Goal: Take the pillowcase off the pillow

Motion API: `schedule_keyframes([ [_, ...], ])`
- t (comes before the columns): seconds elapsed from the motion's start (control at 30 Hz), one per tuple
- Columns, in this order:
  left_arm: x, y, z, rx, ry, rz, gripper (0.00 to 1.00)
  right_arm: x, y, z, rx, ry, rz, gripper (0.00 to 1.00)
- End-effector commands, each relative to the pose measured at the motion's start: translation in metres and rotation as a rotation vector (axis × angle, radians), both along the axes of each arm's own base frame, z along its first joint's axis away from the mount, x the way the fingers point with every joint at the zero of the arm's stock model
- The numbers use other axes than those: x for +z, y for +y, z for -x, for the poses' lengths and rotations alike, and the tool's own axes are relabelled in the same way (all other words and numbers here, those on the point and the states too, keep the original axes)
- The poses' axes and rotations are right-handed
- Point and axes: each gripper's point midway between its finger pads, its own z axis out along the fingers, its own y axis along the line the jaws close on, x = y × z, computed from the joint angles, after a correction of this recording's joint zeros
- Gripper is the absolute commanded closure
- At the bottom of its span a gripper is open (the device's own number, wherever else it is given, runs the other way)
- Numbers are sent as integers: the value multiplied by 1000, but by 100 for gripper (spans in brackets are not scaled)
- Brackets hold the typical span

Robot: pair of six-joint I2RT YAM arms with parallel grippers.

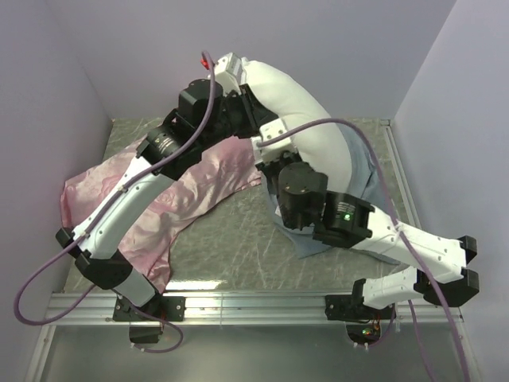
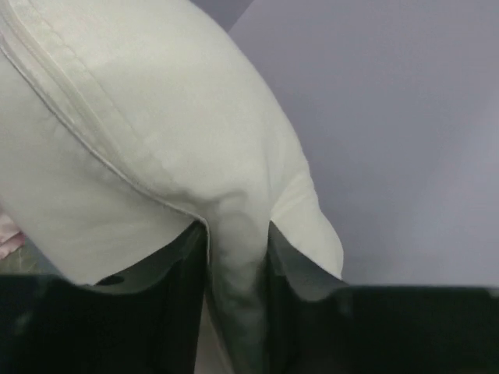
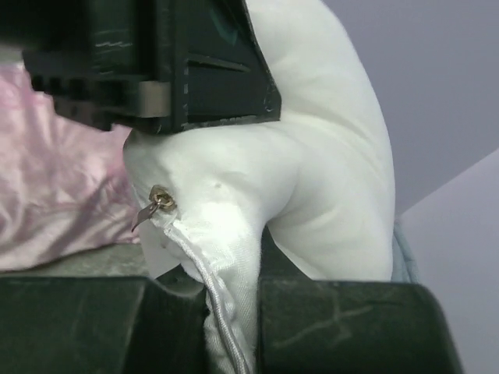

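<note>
While the pillow [image 1: 296, 99] is held raised above the bench [image 1: 238, 255], a fold of its white fabric is pinched between the nearly shut left fingers [image 2: 168, 312], and its zippered corner is clamped between the closed right fingers [image 3: 335, 327]. The pillowcase [image 1: 356, 169] is seen lying on the bench under the pillow's right end, clear of both pairs of fingers.

Overhead rear view; wrist close-ups on pillow [image 2: 156, 117]
</note>
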Motion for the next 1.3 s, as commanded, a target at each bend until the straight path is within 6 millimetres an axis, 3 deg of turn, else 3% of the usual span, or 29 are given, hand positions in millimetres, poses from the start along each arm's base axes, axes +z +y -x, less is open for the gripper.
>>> schedule_keyframes([
  [0.0,102,23,46,-63,-230,193,60,72,-31,3,-30,-52,-283,100],
  [0.07,116,30,45,-32,-273,218,31,92,-37,1,-61,-60,-323,100],
  [0.2,143,50,52,19,-359,288,16,115,-47,-3,-98,-62,-376,100],
  [0.23,160,67,65,27,-404,333,15,117,-47,-5,-93,-56,-410,100],
  [0.27,156,71,63,56,-403,334,13,120,-52,-7,-96,-48,-414,100],
  [0.3,169,86,73,74,-436,374,12,121,-52,-8,-78,-44,-428,100],
  [0.43,150,117,64,229,-376,348,12,130,-64,-5,-73,-50,-488,100],
  [0.47,126,118,55,275,-315,328,12,139,-72,-2,-76,-62,-528,100],
  [0.5,120,136,54,351,-301,341,11,144,-77,-1,-75,-66,-550,100],
  [0.53,108,138,52,373,-278,333,10,149,-81,1,-59,-68,-575,100],
  [0.57,76,130,43,382,-227,297,9,158,-88,7,-32,-75,-619,100],
  [0.63,53,127,34,394,-197,280,8,165,-94,14,-3,-78,-685,100],
  [0.67,27,117,26,377,-159,246,6,169,-102,22,28,-81,-714,100],
  [0.8,-25,86,-9,263,-82,208,7,171,-132,42,68,-87,-826,100],
  [0.9,-46,54,-16,120,-62,200,8,169,-159,56,70,-101,-886,100],
  [0.97,-50,33,-12,11,-72,209,9,166,-170,63,73,-100,-911,100],
  [1.13,-61,-2,-19,-106,-78,236,8,159,-175,66,74,-86,-925,100],
  [1.27,-90,-27,-21,-166,-34,219,19,164,-181,68,69,-100,-935,100],
])
